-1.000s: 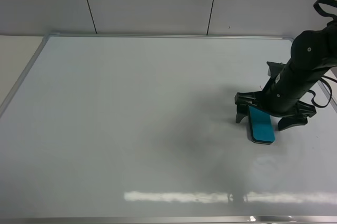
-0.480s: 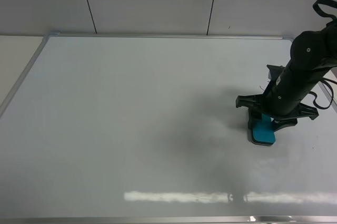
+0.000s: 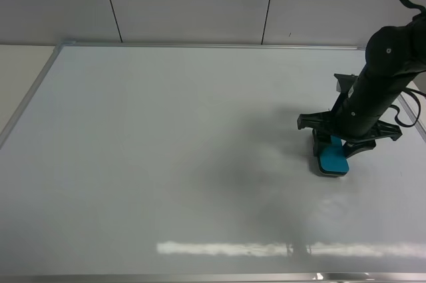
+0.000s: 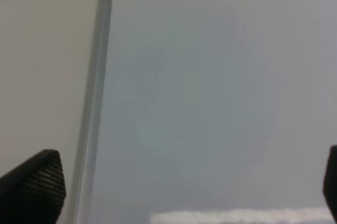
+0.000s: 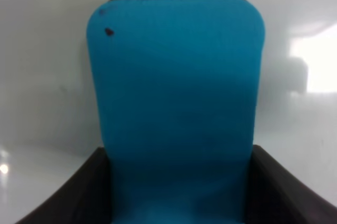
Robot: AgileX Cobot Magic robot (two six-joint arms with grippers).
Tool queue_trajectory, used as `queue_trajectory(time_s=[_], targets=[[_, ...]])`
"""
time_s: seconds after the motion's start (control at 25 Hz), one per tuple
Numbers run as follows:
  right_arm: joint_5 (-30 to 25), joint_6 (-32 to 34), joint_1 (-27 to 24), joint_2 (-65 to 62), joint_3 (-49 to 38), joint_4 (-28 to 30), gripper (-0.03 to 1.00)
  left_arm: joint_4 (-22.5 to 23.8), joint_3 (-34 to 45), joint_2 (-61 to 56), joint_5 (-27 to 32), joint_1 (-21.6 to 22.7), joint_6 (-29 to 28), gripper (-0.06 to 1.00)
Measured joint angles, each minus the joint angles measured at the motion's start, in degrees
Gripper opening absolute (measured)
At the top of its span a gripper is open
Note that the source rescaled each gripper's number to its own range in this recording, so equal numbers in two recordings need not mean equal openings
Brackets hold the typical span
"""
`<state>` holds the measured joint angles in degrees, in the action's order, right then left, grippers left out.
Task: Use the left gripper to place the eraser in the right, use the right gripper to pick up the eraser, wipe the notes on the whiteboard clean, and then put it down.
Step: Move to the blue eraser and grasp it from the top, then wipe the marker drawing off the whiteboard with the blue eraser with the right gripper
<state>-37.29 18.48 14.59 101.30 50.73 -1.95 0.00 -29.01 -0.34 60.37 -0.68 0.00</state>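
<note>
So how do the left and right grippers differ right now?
The left gripper stands wide open, holding nothing; the right gripper is shut on the eraser. The left hangs by the frame of the whiteboard, out of the high view; the right sits near the board's right side. Only the right is over the whiteboard.

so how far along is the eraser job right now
Done: the eraser is on the right of the whiteboard; the left gripper is open by the board's frame. In hand: the right gripper is shut on the eraser. Left: wiping, then setting it down. No red notes show; the arm may hide them.
</note>
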Motion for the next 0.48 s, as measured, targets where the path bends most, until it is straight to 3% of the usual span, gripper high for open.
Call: queue_trajectory(time_s=[0.2, 0.48], targets=[[-1.85, -0.20, -1.98, 0.26, 5.22, 1.22, 0.03, 0.00, 0.00, 0.00, 0.00, 0.00, 0.00, 1.00], [-3.67, -2.63, -9.48, 5.88, 9.38, 2.34, 0.03, 0.00, 0.00, 0.00, 0.00, 0.00, 0.00, 1.00]])
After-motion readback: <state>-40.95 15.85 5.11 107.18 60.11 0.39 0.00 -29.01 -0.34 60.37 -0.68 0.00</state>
